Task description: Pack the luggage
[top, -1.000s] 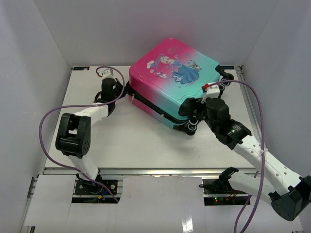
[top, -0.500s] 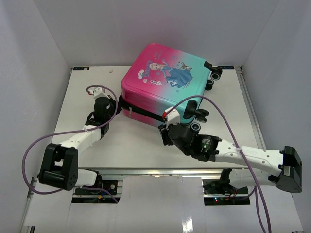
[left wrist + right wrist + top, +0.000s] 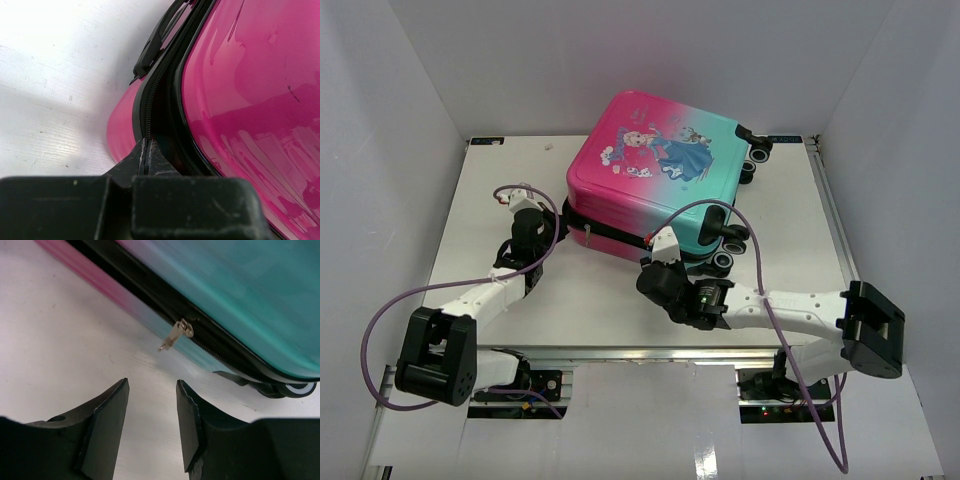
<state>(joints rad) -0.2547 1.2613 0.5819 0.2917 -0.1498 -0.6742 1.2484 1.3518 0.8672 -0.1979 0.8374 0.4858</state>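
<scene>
pink-to-teal hard-shell suitcase point(image 3: 655, 165) lying flat on white table point(image 3: 480, 200), princess print up, left gripper point(image 3: 147, 150) pinched together against black zip seam point(image 3: 150, 100) at its tips, right gripper point(image 3: 151, 385) spread apart, silver zipper pull point(image 3: 175, 335) just ahead, untouched

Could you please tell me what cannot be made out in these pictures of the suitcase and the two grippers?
- Inside of the luggage: hidden in every view but for a dark gap at the left gripper, its own halves cover the rest.
- Whether the left gripper pinches anything: left wrist view, its shut fingers cover the zip there.
- Zip along the far sides: top view, hidden behind the luggage.
- Wheel: right wrist view, cut by the right edge, beyond the open right gripper.
</scene>
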